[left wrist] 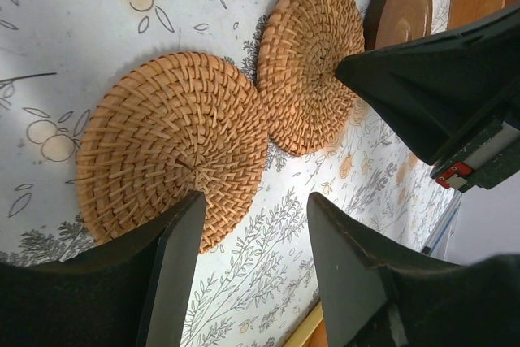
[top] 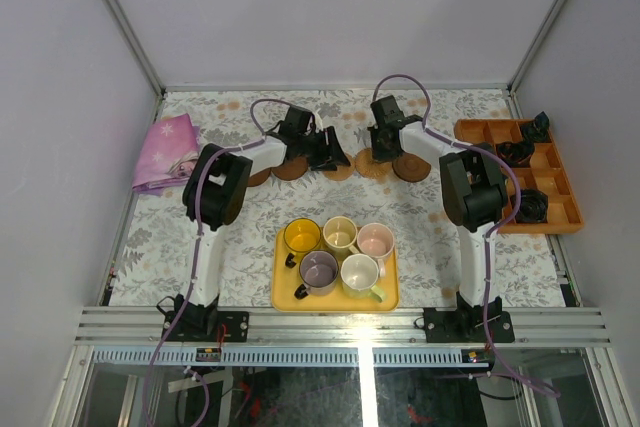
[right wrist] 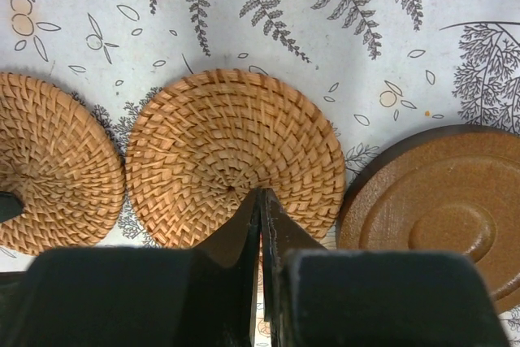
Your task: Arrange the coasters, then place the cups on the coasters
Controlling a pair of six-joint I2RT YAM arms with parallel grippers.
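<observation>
Your left fingers [left wrist: 193,221] apart, hovering at edge of woven coaster [left wrist: 175,144], clamped on nothing. Your right fingers [right wrist: 260,201] together, tips at centre of second woven coaster [right wrist: 236,160], just beside first. Brown coaster [right wrist: 439,217] next on right; two brown coasters [top: 291,169] at left of row, far side of desk [top: 250,237]. Five cups [top: 340,235] on yellow tray [top: 283,299], between arm bases.
</observation>
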